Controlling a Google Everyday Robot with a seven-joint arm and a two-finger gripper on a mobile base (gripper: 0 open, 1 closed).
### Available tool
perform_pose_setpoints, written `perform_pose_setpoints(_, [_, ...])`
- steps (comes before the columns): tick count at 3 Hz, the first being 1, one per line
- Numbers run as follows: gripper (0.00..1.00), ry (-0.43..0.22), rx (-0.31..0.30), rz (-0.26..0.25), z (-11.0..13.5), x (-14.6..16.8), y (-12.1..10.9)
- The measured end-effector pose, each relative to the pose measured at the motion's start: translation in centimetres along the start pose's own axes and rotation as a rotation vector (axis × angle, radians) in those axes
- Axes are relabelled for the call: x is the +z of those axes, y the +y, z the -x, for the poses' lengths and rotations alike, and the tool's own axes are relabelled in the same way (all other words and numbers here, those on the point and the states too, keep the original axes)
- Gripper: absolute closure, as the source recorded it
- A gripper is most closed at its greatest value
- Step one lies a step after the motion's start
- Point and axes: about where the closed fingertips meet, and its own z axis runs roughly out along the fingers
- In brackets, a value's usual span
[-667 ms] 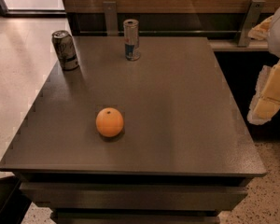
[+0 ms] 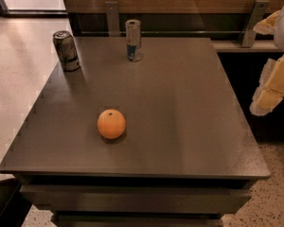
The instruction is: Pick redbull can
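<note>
The redbull can is tall, slim and silver with blue lower panels. It stands upright near the far edge of the dark grey table, left of centre. My gripper hangs at the right edge of the view, beyond the table's right side and well away from the can. It holds nothing.
A shorter, wider dark-grey can stands at the table's far left corner. An orange lies on the table towards the front left. A wooden wall with metal brackets runs behind the table. Speckled floor lies to the left and right.
</note>
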Motion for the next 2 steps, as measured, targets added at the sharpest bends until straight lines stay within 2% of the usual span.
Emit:
perform_pose_setpoints(1, [0.00,-0.094,0.027,-0.034,-0.2,1.2,-3.7])
perform_pose_setpoints(2, [0.00,-0.235,0.083,-0.069,0.8,3.1,-6.6])
